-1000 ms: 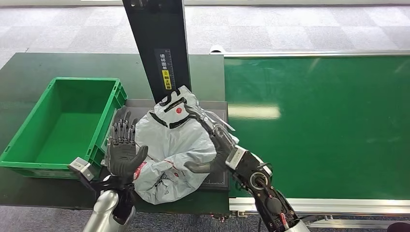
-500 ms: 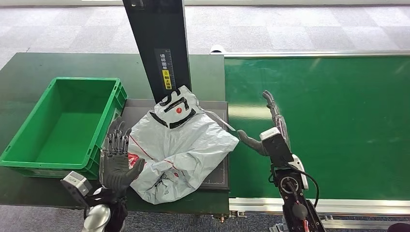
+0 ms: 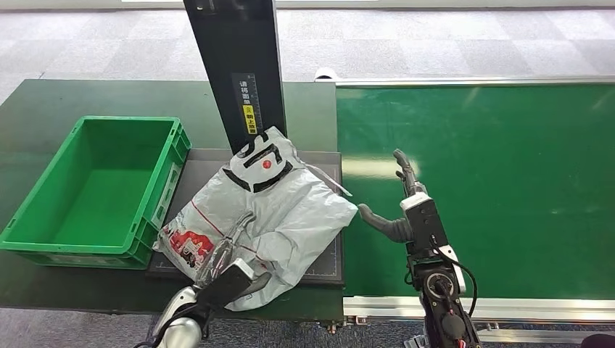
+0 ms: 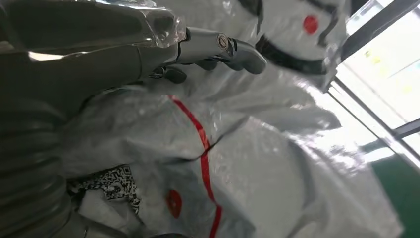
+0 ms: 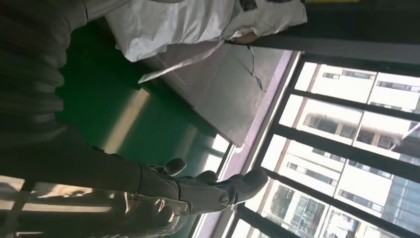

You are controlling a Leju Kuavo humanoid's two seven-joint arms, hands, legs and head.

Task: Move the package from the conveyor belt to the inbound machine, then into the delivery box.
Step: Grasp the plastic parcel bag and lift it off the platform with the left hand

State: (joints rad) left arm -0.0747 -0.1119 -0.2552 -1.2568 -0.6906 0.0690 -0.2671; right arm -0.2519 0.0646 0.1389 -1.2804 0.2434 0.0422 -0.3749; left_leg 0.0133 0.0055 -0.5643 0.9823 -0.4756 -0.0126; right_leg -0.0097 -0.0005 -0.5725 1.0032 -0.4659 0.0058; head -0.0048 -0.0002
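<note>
Left hand (image 3: 230, 255) low at near edge, fingers extended flat, pointing forward, nothing held. Right hand (image 3: 406, 201) raised on forward-reaching forearm, fingers forward and slightly up, thumb (image 3: 378, 220) out toward left, palm empty. Hands well apart.

Black upright column (image 3: 236, 69) of inbound machine: vertical label strip (image 3: 249, 101) w/ white Chinese chars on black, too small to read; below them a yellow patch w/ dark marks, also illegible.

Package (image 3: 268, 210), grey-white poly bag: big black printed shapes at top end, look like partial letters/logo, can't make out; red dot (image 3: 267, 164) among them. Red-and-black printed patch (image 3: 190, 243) at bag's near-left corner, text illegible. Left wrist view: QR-type code (image 4: 106, 183) in black on white on bag, red line and small red mark beside it, no readable chars.

No readable words, nos. or brands anywhere.
</note>
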